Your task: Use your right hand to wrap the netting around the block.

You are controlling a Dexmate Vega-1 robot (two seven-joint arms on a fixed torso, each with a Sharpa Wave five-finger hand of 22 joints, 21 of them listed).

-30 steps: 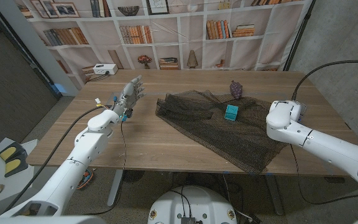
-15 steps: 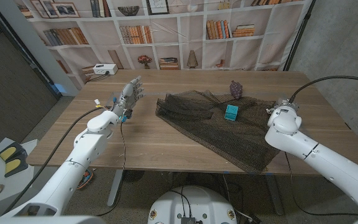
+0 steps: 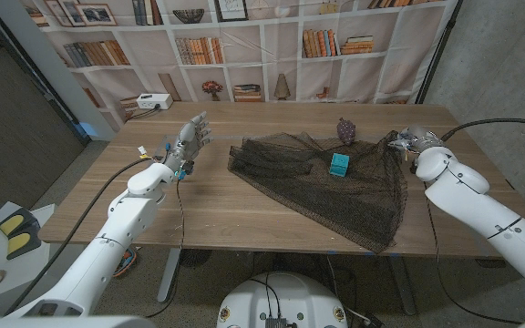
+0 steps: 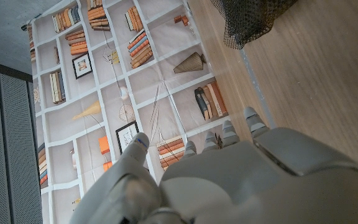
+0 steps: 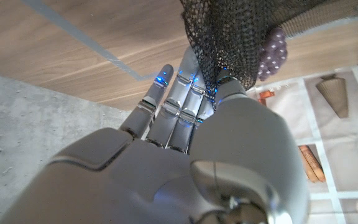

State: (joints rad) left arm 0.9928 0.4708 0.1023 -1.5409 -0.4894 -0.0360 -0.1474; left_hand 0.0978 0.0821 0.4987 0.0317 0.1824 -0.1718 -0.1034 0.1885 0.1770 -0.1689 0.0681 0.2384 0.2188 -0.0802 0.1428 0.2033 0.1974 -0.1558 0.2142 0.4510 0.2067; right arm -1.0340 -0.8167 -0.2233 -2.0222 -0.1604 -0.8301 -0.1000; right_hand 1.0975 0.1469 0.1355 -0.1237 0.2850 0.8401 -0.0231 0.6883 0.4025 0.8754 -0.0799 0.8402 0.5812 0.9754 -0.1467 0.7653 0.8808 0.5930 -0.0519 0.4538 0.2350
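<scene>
Since the earlier frames my right hand (image 3: 411,139) has swung up from the near right side of the bench (image 3: 244,214) to the far right edge of the netting (image 3: 335,187), and that edge now rises off the wood toward the fingers. From the right wrist, a bunch of netting (image 5: 241,31) is pinched between thumb and fingers (image 5: 185,87), so the hand is grasping mesh. Next to it on the mesh is a small purple bunch of grapes (image 3: 345,130), near the far edge. Teal block (image 3: 339,164) sits on the netting, left of the right hand and apart from it. Rest of the net is spread across the bench middle. Left hand (image 3: 192,138) is raised over the bench's left side, fingers apart, holding nothing, well clear of the net.
</scene>
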